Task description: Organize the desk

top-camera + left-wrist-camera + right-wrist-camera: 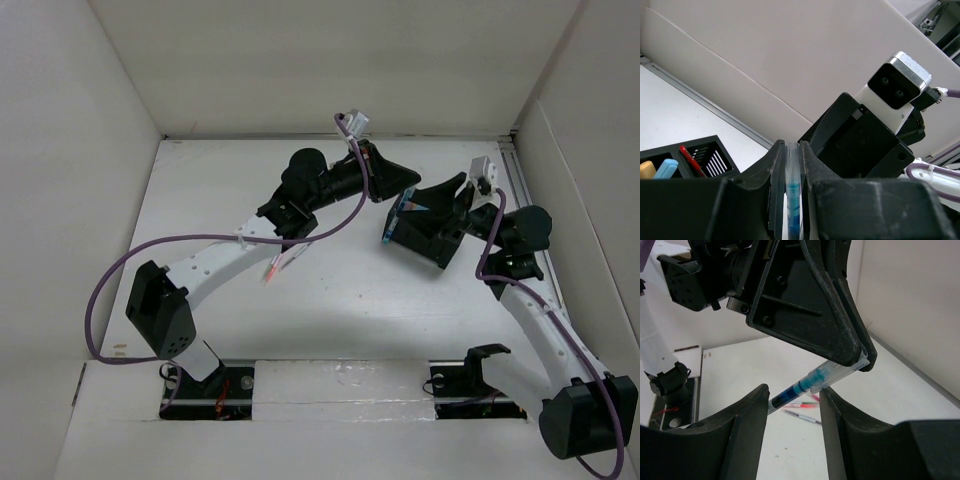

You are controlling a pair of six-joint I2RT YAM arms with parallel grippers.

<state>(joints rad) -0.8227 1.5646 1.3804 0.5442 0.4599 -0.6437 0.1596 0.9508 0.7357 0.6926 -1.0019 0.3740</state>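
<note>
Left pincer (792,147) clamped on blue pen (802,386), right pincer (792,400) apart, seemingly astride its tip, desk (340,300) beneath both.

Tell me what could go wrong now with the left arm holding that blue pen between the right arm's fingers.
The left fingers pinch the blue pen only near one end, tilted, so it might pivot or slip. The right fingers stand open around its lower end, close to the left ones; moving in could knock them together.
</note>
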